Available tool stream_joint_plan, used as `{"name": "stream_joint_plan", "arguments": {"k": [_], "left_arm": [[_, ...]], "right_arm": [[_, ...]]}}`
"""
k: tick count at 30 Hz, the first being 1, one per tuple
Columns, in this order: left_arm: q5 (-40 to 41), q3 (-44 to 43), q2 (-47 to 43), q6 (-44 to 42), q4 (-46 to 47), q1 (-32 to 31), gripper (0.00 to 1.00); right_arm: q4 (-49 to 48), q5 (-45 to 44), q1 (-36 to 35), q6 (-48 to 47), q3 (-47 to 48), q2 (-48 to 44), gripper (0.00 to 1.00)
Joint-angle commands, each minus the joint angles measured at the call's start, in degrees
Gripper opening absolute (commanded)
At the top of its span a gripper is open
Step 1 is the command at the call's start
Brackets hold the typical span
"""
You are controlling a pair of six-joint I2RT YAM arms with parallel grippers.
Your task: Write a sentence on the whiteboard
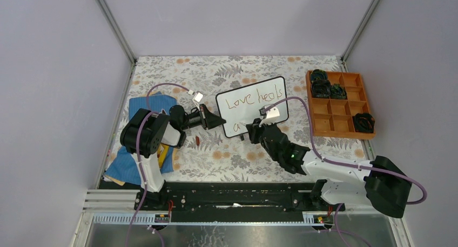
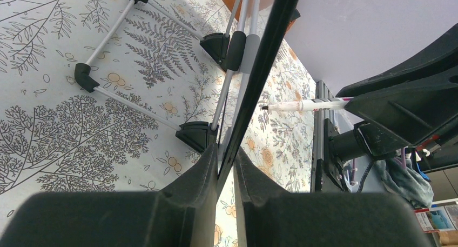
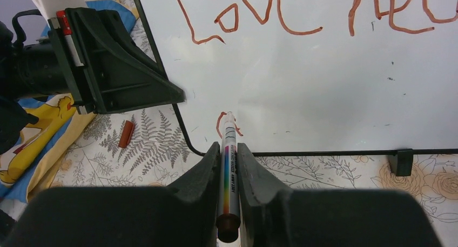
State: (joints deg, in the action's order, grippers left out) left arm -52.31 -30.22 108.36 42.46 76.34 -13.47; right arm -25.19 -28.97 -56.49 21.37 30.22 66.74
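Observation:
The whiteboard (image 1: 254, 98) stands tilted mid-table; it fills the right wrist view (image 3: 324, 68). On it, red-brown handwriting (image 3: 254, 14) reads "Love heals"; on a second line only a first letter "a" (image 3: 222, 124) shows. My left gripper (image 1: 219, 120) is shut on the whiteboard's left black frame edge (image 2: 259, 68). My right gripper (image 1: 253, 131) is shut on a white marker with a rainbow stripe (image 3: 229, 171), its tip just off the board at the "a". The marker also shows in the left wrist view (image 2: 302, 105).
A red-brown marker cap (image 3: 126, 134) lies on the floral cloth left of the board. An orange compartment tray (image 1: 340, 102) with dark items sits at the right. A blue and yellow cloth (image 1: 137, 149) lies under the left arm.

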Motion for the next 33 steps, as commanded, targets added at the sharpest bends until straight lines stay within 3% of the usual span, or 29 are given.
{"name": "stream_joint_plan", "arguments": {"k": [1,33], "left_arm": [[0.00,-0.98,-1.31,-1.37,0.56,-0.32,0.21],[-0.24,-1.51,-1.76,-3.41,-2.66,-0.76,0.21]], "right_arm": [[-2.93,-0.37,1.31,-0.23,2.96,1.06,0.00],[-5.69,1.87,4.89,2.89,2.43,5.95,0.00]]}}
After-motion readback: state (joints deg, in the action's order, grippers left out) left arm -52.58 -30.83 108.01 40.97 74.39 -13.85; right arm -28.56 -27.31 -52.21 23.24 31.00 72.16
